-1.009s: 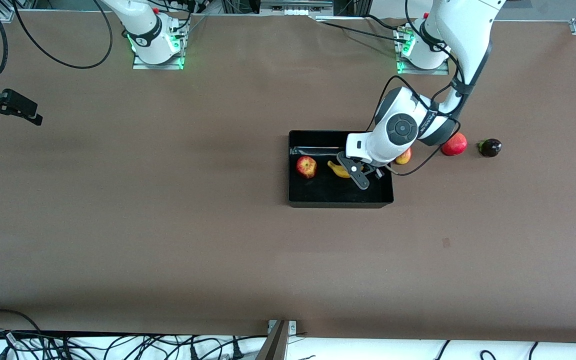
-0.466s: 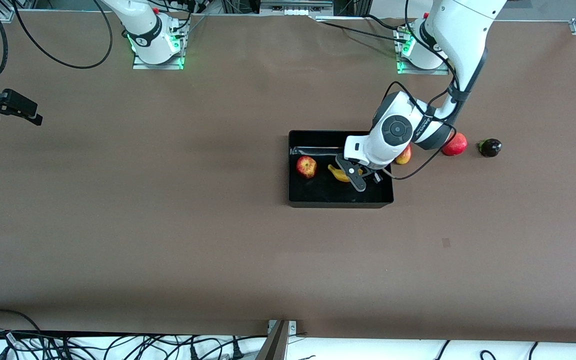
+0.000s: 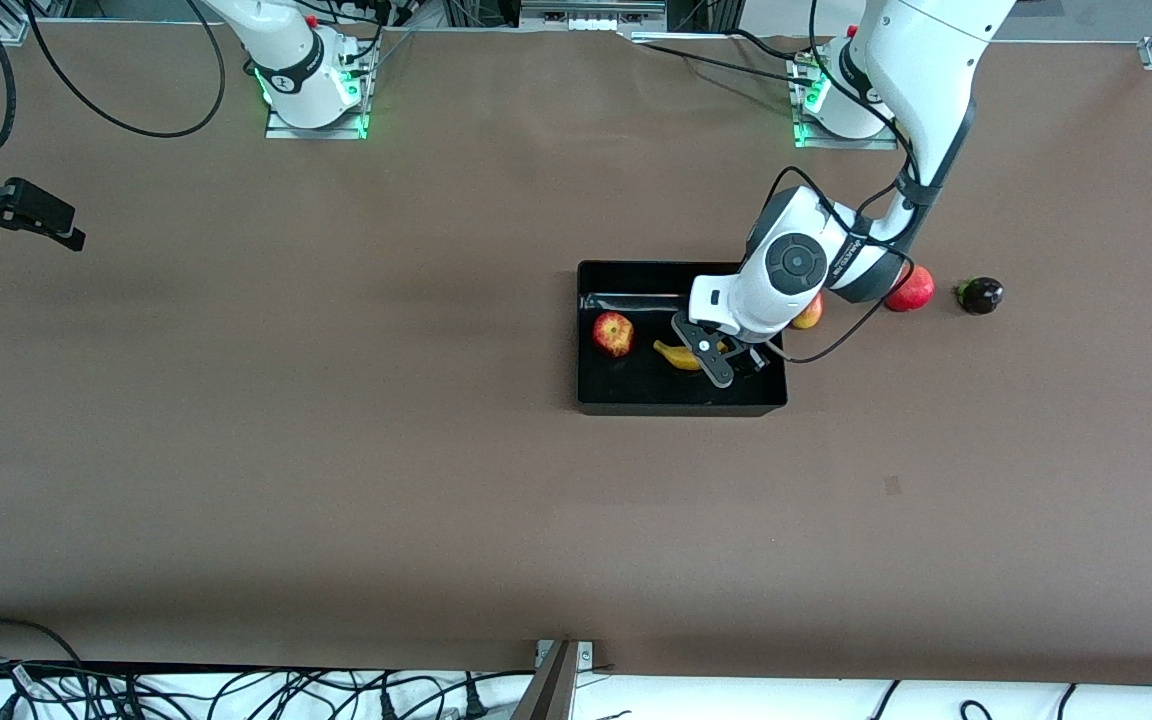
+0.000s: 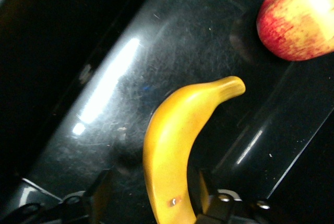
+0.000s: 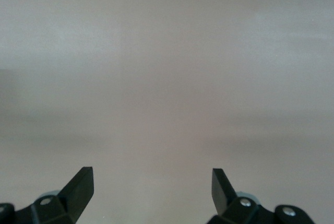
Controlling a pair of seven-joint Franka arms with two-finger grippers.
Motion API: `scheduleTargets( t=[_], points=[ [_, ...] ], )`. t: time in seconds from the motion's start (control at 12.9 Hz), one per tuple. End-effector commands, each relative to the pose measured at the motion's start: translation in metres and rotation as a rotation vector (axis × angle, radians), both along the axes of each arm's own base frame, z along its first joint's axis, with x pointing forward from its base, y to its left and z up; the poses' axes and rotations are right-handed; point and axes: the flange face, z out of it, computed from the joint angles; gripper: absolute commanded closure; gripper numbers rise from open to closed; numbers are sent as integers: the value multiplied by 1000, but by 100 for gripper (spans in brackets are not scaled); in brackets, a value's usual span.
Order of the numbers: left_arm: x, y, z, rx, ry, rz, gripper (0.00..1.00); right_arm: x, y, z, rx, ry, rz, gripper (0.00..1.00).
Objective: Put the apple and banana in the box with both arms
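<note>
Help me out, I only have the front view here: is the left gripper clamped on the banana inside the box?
Observer: No. The left wrist view shows the left gripper with its jaws spread either side of the banana, with a clear gap at one jaw.
Operator: Which part of the banana sits between the jaws?
Observer: A thick stretch of it. The slim tip reaches out free toward the apple, over the glossy floor of the box.
Operator: Is the right gripper carrying anything?
Observer: No. The right wrist view shows the right gripper with its jaws wide open and nothing between them, over bare table.
</note>
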Motion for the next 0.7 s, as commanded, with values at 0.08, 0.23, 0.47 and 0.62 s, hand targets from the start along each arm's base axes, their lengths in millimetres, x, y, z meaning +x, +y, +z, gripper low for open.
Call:
scheduleTargets(
  t=[0.08, 0.23, 0.47, 0.62],
  points=[
    [22, 31, 81, -16, -116, 36, 0, -3, 0, 2, 5, 3, -11, 0],
    [26, 52, 140, 0, -155, 64, 0, -3, 1, 2, 3, 3, -9, 0],
    [25, 101, 219, 36, -129, 196, 0, -3, 0, 2, 5, 3, -11, 0],
    [30, 143, 265, 66, -82, 274, 0, -3, 0, 2, 5, 3, -11, 0]
  ],
)
